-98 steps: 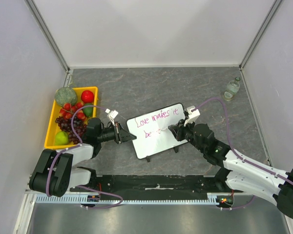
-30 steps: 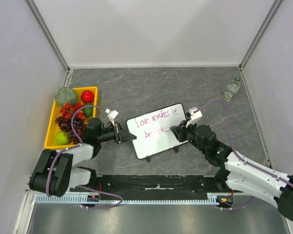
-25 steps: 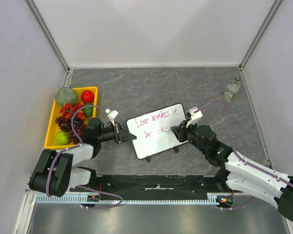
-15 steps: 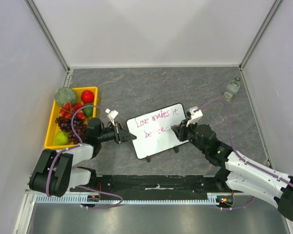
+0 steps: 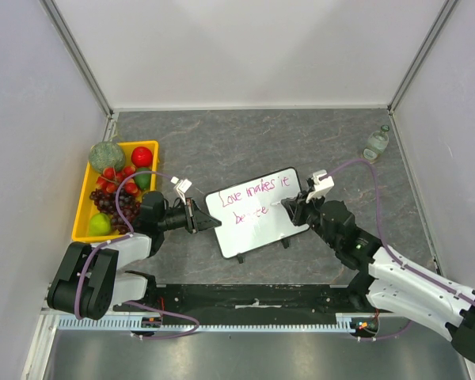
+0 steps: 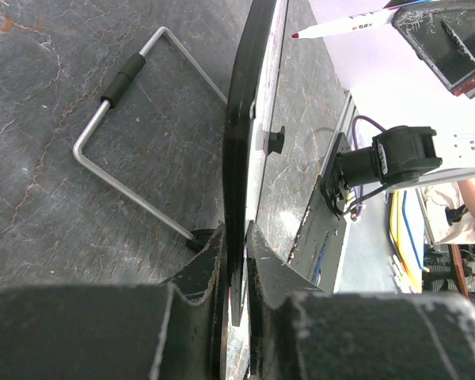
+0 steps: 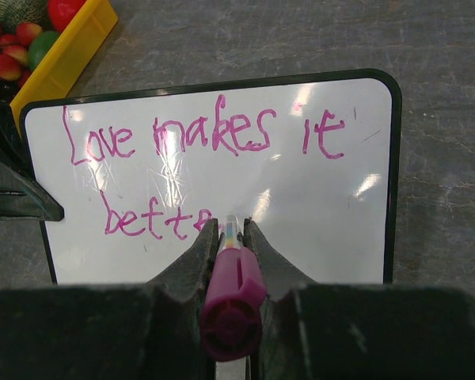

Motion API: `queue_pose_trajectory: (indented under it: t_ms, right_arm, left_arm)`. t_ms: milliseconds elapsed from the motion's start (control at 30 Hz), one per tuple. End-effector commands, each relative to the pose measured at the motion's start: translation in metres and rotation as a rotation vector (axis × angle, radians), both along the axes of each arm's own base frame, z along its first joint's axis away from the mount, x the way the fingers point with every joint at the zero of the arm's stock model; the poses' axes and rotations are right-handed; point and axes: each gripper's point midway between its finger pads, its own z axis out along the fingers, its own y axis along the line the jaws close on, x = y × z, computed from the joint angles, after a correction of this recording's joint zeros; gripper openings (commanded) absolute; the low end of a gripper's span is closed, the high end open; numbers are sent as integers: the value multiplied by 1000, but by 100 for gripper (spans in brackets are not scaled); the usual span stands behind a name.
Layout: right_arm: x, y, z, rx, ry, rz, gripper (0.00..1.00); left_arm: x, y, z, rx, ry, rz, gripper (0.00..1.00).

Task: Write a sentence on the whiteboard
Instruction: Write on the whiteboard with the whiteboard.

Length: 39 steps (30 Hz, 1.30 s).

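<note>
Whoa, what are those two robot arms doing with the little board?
They are writing on it. The left gripper clamps the edge of the whiteboard to hold it steady, while the right gripper holds a pink marker at the second line. The sentence reads "Love makes it" and then "bette", so it looks unfinished.

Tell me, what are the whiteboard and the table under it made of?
The whiteboard looks like a glossy, coated white sheet: lights glare off it. The table looks like grey veined stone or a stone-print laminate, fairly matte; I cannot tell which.
</note>
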Motion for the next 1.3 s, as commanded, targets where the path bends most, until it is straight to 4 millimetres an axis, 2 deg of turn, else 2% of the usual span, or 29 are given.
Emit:
queue_pose_trajectory:
  t_ms: [0,233,533,833,1267]
  right_arm:
    - [12,1,32,40,-70,-31,0]
    - [14,8,26,40,-58,-12,0]
    - [16,11,33,59,-71,-8,0]
    - [14,10,10,23,-30,-5,0]
    - [-1,-1,-22,-15,30,5,0]
  left_arm:
    - [9,-1,5,6,-50,3,2]
    - [9,-1,5,6,-52,3,2]
    - [8,-1,5,7,-50,1,2]
    - [8,-1,5,6,-52,1,2]
    - [8,-1,5,6,-53,1,2]
